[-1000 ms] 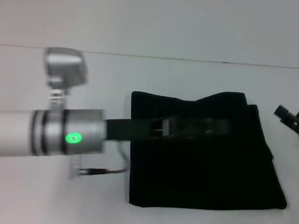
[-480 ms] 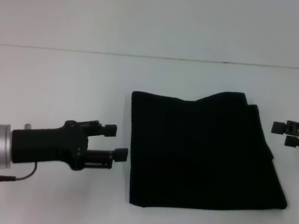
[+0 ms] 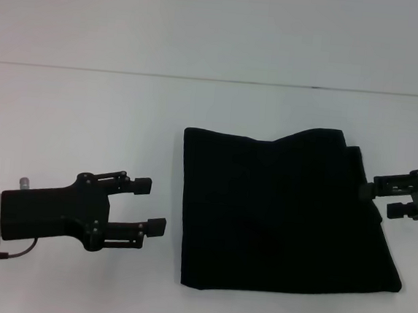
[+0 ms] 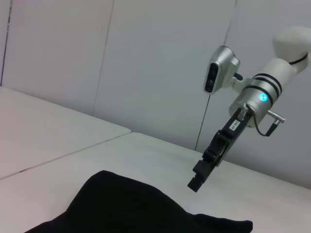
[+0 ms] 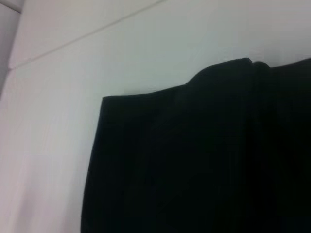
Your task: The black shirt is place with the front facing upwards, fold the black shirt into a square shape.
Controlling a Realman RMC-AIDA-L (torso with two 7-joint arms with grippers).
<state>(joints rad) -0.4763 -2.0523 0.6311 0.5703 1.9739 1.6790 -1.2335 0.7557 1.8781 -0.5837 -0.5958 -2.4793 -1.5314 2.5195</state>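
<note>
While folded, black shirt (image 3: 285,211) between left end effector (image 3: 153,206), right end effector (image 3: 381,197)

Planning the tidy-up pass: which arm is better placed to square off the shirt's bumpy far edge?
Probably right. The right gripper hovers open at the black shirt's right edge, near the raised far corner. The left gripper hangs open off the cloth, beside its straighter left edge.

My head cam looks down and forward over the white table (image 3: 88,117), whole black shirt (image 3: 284,214) in frame. Left wrist cam sits low, facing across the shirt (image 4: 136,208) at the right gripper (image 4: 197,183). Right wrist cam hangs close over the shirt's edge (image 5: 194,160)
</note>
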